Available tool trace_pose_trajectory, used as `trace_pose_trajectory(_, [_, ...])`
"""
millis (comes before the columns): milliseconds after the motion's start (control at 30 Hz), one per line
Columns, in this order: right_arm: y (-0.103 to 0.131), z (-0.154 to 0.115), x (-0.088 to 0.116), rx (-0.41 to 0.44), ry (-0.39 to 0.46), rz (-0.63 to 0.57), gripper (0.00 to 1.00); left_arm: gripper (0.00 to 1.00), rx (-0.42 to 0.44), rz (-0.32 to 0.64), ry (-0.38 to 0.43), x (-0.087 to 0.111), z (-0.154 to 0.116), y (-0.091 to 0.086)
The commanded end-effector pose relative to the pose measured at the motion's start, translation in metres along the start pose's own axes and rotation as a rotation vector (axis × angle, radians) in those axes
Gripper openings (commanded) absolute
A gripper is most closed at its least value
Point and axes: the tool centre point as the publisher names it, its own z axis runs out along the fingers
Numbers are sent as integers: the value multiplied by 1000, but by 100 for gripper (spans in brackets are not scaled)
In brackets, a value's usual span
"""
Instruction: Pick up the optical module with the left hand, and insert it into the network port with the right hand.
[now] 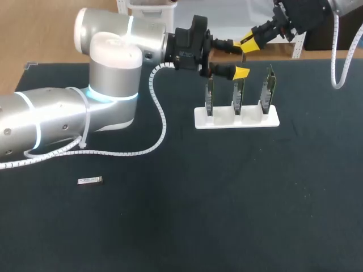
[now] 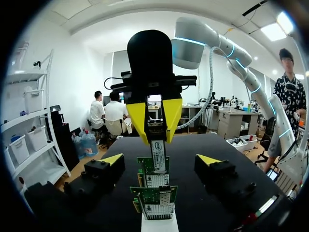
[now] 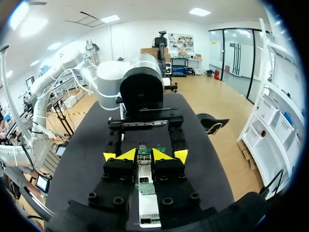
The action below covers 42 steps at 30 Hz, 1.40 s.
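Robotics lab: left arm (image 1: 62, 113), black table (image 1: 238, 209).

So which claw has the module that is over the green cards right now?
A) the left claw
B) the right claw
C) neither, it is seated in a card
B: in the left wrist view the right claw is shut on the module just above the green cards, while the left claw stands open to either side of them.

We are noting one silver optical module (image 2: 157, 153) hanging vertically, clamped just above the upright green network cards (image 1: 238, 93) in their white stand (image 1: 236, 120); a second module (image 1: 91, 180) is lying flat, lower left.
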Motion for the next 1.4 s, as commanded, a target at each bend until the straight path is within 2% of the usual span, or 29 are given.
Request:
trace_pose_trajectory(33, [2,-3,1,8,-4,1,0,100,17,-6,69,-7,-3,2])
trace_pose_trajectory(67, [2,-4,2,10,-4,2,0,100,10,-12,92,-7,-4,3])
trace_pose_trajectory(367, [2,-7,3,21,-6,6,0,100,-36,-79,138,6,-20,0])
trace_pose_trajectory(567, [2,-8,2,23,-11,6,0,100,-49,-71,212,10,-28,1])
trace_pose_trajectory(867, [2,-7,1,23,-18,9,0,100,-27,-26,337,5,-29,5])
trace_pose_trajectory(1400, [1,-7,3,20,-18,13,0,100,-16,-83,386,22,-29,0])
